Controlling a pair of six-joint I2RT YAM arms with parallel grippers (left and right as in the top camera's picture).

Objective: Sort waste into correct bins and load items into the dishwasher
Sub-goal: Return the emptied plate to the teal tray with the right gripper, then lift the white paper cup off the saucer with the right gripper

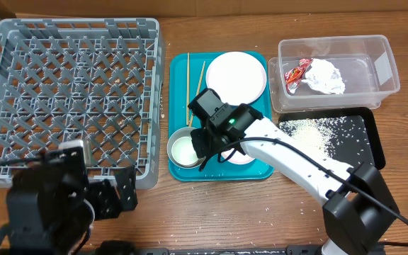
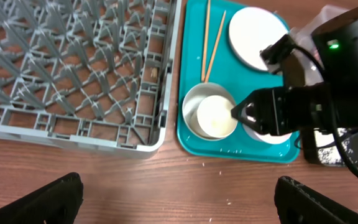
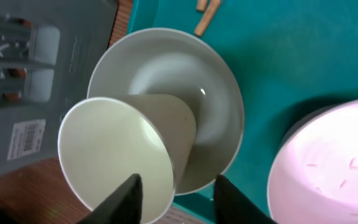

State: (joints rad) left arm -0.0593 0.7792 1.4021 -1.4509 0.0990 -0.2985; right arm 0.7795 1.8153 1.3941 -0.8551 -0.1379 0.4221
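Note:
The grey dish rack (image 1: 76,25) stands at the left. On the teal serving tray (image 1: 178,92) lie two chopsticks (image 1: 193,88), the round plate (image 1: 236,76), and the steel bowl (image 1: 174,145) with the white cup (image 1: 187,151) inside it. The small white bowl (image 1: 243,157) is partly hidden under my right arm. My right gripper (image 3: 182,199) is closing, low over the tilted cup (image 3: 117,155) and the steel bowl's rim (image 3: 210,93). My left gripper (image 2: 179,199) is open and empty above bare table in front of the rack. The red wrapper (image 1: 296,73) and tissue (image 1: 326,76) lie in the clear tub (image 1: 384,64).
Rice (image 1: 307,131) is spread on the black tray (image 1: 370,134) in front of the tub, and a few grains lie on the wood near the teal tray's front edge. The rack's corner (image 2: 154,140) is close to the tray's left side.

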